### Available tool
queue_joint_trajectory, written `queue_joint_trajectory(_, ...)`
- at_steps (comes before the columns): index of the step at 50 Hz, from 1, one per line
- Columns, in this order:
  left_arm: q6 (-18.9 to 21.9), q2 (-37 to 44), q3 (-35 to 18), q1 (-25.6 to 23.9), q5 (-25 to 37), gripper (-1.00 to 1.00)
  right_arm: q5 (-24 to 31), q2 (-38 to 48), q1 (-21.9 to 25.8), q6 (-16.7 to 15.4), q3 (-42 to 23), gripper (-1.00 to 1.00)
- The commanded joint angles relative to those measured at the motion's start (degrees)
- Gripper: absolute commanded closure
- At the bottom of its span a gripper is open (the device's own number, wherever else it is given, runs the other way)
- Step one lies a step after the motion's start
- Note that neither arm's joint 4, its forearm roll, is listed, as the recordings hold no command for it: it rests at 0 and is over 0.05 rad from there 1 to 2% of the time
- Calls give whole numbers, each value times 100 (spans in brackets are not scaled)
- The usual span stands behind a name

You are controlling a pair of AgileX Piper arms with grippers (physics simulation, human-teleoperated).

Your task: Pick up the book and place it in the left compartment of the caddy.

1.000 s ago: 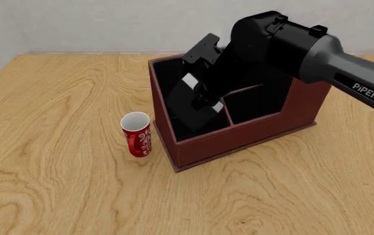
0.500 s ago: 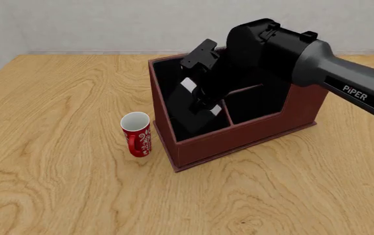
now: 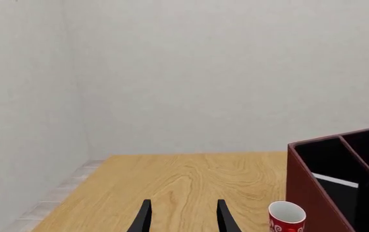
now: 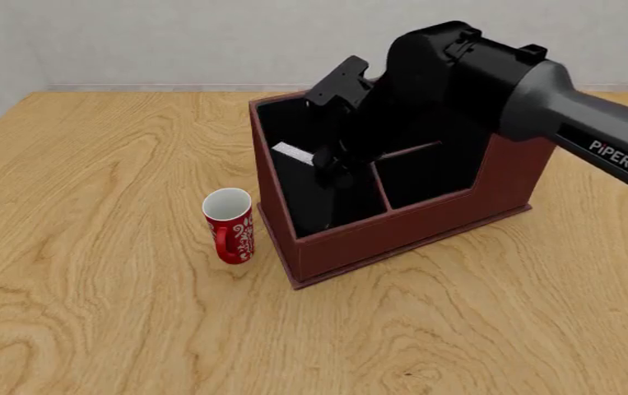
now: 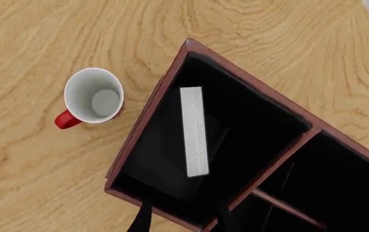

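Directly beyond the right gripper (image 5: 183, 220), whose parted jaws grip nothing, the book (image 5: 195, 130) stands with its white page edge up inside the left compartment (image 5: 171, 159) of the caddy (image 4: 402, 239). Just outside that wall stands a red mug (image 4: 229, 225). The left gripper (image 3: 183, 220), also apart and unladen, hangs well away; "PiPER" (image 4: 615, 155) marks the right arm.
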Motion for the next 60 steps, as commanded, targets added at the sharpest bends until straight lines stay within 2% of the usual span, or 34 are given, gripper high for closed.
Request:
queue_joint_trajectory(1, 4, 0, -36, -17, 18, -100, 27, -46, -2, -15, -6, -100)
queue_joint_trajectory(14, -21, 0, -83, -38, 22, -100, 600, -268, -52, -21, -749, -100)
queue_joint_trajectory(19, -28, 0, -98, -73, 24, -100, 743, -437, -79, -72, -873, -100)
queue_joint_trajectory(22, -21, 0, -103, -129, 26, -100, 743, -605, -17, 22, -860, -100)
queue_joint_trajectory(30, 15, 0, -94, -197, 26, -100, 371, -1252, 98, 102, -130, -100)
queue_joint_trajectory(33, 35, 0, -75, -244, 19, -100, 196, -1509, 150, 242, 150, -100)
queue_joint_trajectory(37, 79, 0, -49, -341, 13, -100, -83, -1822, -15, 197, 530, -100)
queue_joint_trajectory(40, 104, 0, -50, -397, 19, -100, -339, -2172, -91, 419, 830, -100)
queue_joint_trajectory(42, 116, 0, -42, -424, 21, -100, -453, -2303, -154, 373, 1031, -100)
queue_joint_trajectory(48, 146, 0, -39, -516, 20, -100, -878, -2892, -164, 577, 1780, -100)
queue_joint_trajectory(60, 202, 0, -108, -674, 79, -100, -1285, -3820, -200, 729, 2684, -100)
